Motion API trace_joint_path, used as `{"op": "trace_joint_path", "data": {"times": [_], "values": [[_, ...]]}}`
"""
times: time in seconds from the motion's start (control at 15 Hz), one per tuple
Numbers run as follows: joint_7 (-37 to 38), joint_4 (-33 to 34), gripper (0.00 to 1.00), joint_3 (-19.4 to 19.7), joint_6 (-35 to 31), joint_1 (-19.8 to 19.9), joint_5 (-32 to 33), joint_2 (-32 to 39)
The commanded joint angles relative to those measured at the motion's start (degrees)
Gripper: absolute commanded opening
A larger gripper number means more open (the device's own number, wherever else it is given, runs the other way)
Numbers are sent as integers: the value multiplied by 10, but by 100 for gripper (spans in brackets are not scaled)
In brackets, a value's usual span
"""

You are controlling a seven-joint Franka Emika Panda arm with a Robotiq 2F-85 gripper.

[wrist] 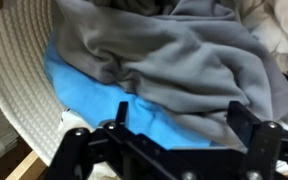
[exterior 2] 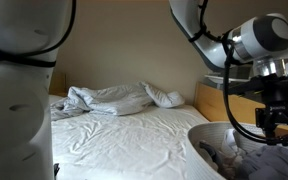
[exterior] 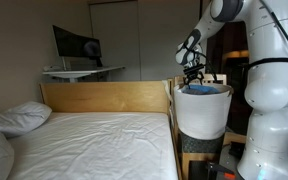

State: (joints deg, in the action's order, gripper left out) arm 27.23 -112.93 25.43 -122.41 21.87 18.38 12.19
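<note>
**Claw (exterior: 193, 76) spread wide above the laundry basket (exterior: 202, 112)**

Here we are at the side of the bed (exterior: 94, 142), and the claw hangs right over the mouth of the white basket, which stands just beyond the bed's wooden board (exterior: 104, 97). In an exterior view the claw (exterior 2: 277, 115) sits above the basket's rim (exterior 2: 206, 140), pointing straight down into it.

On the wrist view, the two fingers (wrist: 120, 112) stand far apart, the jaws fully open, and there is nothing between them. No grip on anything. Directly below lies a rumpled grey cloth (wrist: 174, 55), heaped across most of the basket's inside. Under it, poking out along one edge, is a blue cloth (wrist: 89, 90), pressed against the basket's ribbed white wall (wrist: 19, 85). That blue edge also shows at the basket's top in an exterior view (exterior: 208, 89). Whether the fingertips touch the grey cloth, I cannot tell; they look just above it.

Around the action: a white pillow (exterior: 19, 117) lies on the sheet, a crumpled blanket (exterior 2: 109, 98) is bunched up at the far end of the mattress, and a desk (exterior: 82, 72) with a dark monitor (exterior: 74, 43) stands behind the wooden board.
</note>
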Motion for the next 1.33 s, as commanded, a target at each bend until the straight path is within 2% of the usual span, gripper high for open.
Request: {"op": "trace_joint_path", "data": {"times": [0.0,0.6,0.67,0.8,1.27], "values": [[-7,-25,100,-5,-3,-7,-13,1],[7,-54,100,16,-26,-10,34,36],[15,-58,75,19,-32,-13,46,38],[11,-54,68,18,-29,-15,51,39],[9,-54,21,12,-24,-30,42,27]]}}
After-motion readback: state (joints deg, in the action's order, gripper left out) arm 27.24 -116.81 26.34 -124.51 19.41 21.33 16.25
